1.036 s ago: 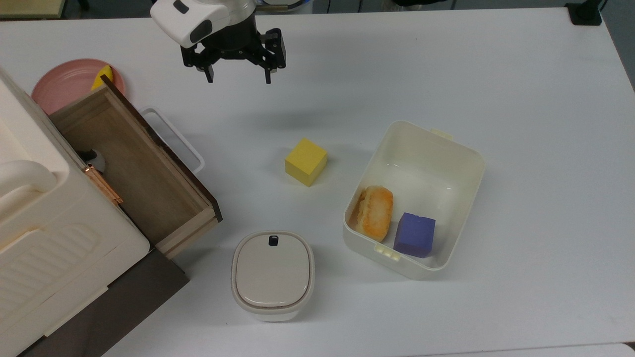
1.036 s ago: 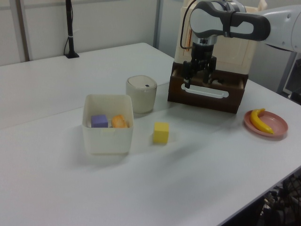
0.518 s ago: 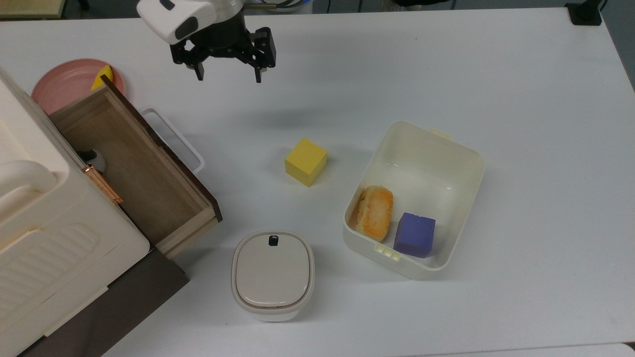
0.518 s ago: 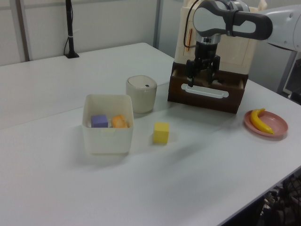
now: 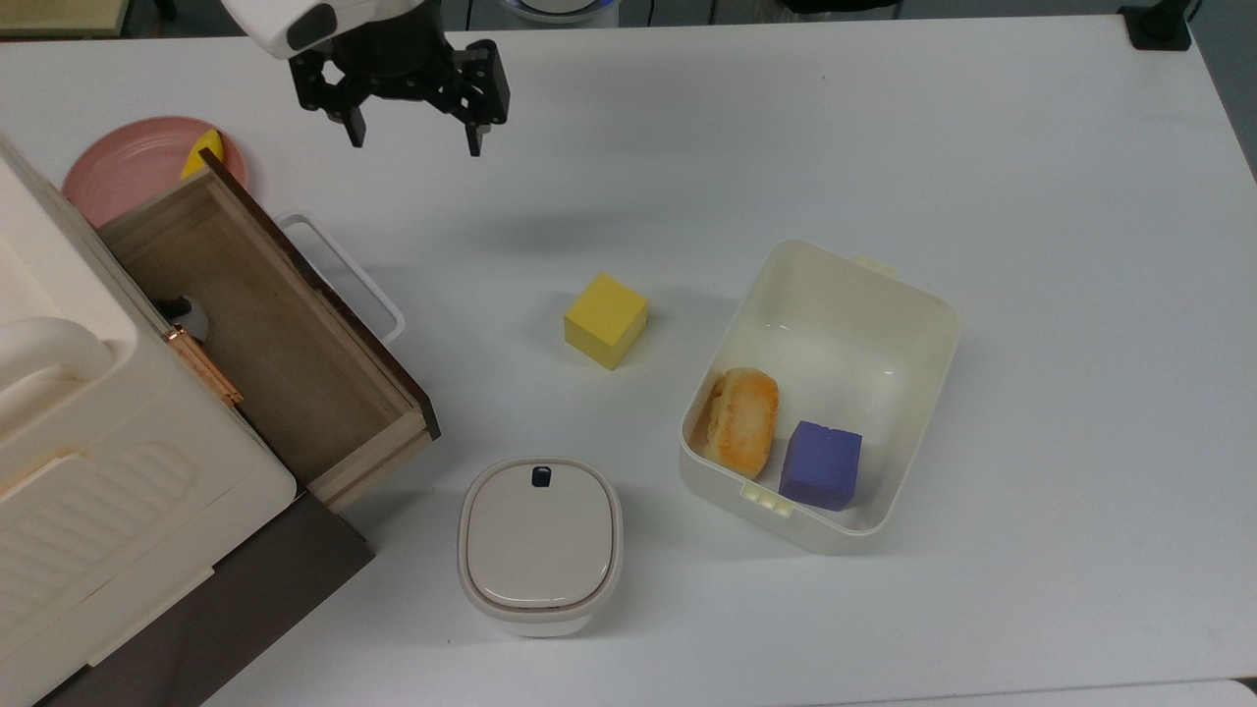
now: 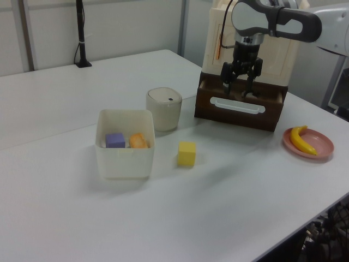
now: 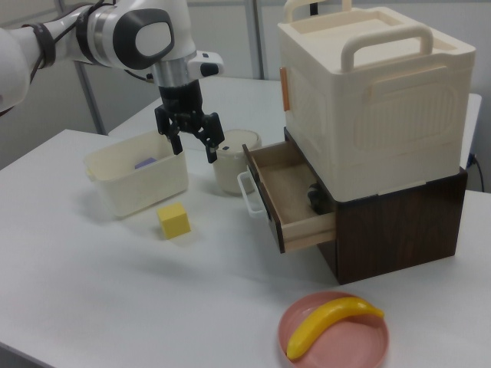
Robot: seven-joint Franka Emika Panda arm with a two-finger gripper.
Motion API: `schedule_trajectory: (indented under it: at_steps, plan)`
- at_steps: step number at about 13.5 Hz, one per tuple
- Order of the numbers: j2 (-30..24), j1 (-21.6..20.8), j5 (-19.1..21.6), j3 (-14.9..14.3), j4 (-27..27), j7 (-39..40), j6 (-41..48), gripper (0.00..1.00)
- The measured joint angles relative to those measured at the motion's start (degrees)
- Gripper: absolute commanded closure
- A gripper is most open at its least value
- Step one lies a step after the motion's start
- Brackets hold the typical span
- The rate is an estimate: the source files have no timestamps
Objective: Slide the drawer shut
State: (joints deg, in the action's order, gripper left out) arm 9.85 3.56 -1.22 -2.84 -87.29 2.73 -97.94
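A plain white tabletop [image 5: 884, 128] carries everything. My claw [image 5: 410, 135] hangs at the top view's upper left, fingers spread apart and holding nothing. The drawer [image 5: 265, 324] sits pulled out at the top view's left edge, below and left of my claw, its long front running diagonally from upper left to lower right, the white loop handle [image 5: 344, 275] facing the open tabletop. In my judgement the push must go toward the lower left of the top view, square to that front. A small dark object [image 5: 187, 314] at the drawer's back is half hidden under the cabinet [image 5: 88, 471]; I cannot tell what it is.
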Motion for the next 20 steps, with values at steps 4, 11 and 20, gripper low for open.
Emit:
schedule_trajectory:
  at_steps: [4,11,20]
  plan:
    - [0.0,0.18,0.0,0.0,0.13,0.0,0.0,0.0]
    - [0.02,0.15,0.01,0.01,0.11,0.0,-0.79,0.39]
    - [2.28,0.08,3.35,0.11,-1.84,-11.59,-5.09,0.95]
